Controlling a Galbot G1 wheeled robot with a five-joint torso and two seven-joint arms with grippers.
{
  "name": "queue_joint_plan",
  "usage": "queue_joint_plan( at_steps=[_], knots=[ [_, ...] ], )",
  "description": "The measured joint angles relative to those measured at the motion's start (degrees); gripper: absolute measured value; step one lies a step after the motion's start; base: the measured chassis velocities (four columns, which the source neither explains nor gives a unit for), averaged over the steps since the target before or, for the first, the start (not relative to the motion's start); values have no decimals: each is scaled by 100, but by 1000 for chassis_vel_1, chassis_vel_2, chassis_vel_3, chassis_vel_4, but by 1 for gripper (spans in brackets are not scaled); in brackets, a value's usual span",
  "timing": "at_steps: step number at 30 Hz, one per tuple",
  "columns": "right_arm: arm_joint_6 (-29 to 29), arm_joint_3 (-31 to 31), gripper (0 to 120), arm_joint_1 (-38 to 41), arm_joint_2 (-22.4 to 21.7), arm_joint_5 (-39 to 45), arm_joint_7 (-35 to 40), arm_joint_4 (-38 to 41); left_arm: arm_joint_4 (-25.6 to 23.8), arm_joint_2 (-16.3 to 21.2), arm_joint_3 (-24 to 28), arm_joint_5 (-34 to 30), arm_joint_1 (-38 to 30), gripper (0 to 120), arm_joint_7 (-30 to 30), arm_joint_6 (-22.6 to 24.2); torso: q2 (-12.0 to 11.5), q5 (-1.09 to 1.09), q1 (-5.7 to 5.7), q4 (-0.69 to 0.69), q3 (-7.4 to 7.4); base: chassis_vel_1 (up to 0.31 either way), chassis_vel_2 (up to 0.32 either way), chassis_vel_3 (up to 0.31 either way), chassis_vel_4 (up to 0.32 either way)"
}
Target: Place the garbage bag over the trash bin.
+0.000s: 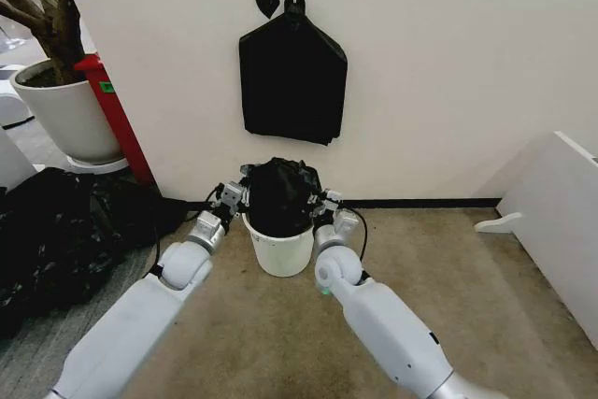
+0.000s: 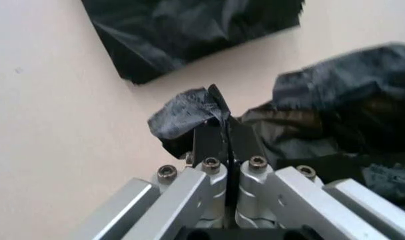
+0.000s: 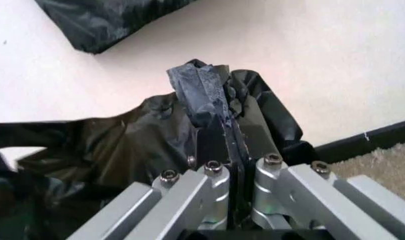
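Soft, even indoor light is filling the room; both wrist views are blurring, with black plastic glinting faintly.

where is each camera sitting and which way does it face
Head view: on the robot's head, looking forward and down at the bin by the wall; both arms show, left end effector and right end effector holding the bag over it.
Left wrist view: on the left wrist, looking along the left end effector, shut on bag plastic, toward the wall.
Right wrist view: on the right wrist, looking along the right end effector, shut on the bag.
Shared: both wrist views catch the hanging bundle.
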Motion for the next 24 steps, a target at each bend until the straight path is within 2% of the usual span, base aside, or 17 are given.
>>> queue_joint_plan(
  at_steps=[10,15,16,20,24],
  knots=[
    [35,-212,0,176,-90,-41,-41,30,385,-145,113,366,75,0,89,-99,0,0,0,-1,0,0,0,0,0],
    [-590,-189,0,252,-1,601,917,297,384,-165,132,394,204,0,99,-106,0,-1,0,1,0,0,0,0,0],
    [-590,-189,0,252,-1,601,917,297,384,-165,132,394,204,0,99,-106,0,-1,0,1,0,0,0,0,0],
    [-1114,-254,0,104,-252,1164,1603,985,123,22,37,373,307,0,106,-107,0,1,0,0,0,0,0,0,0],
    [-1302,-290,0,-103,-484,1388,1783,1550,-15,160,-44,353,367,0,121,-108,0,1,0,0,-1,0,0,0,0]
  ],
)
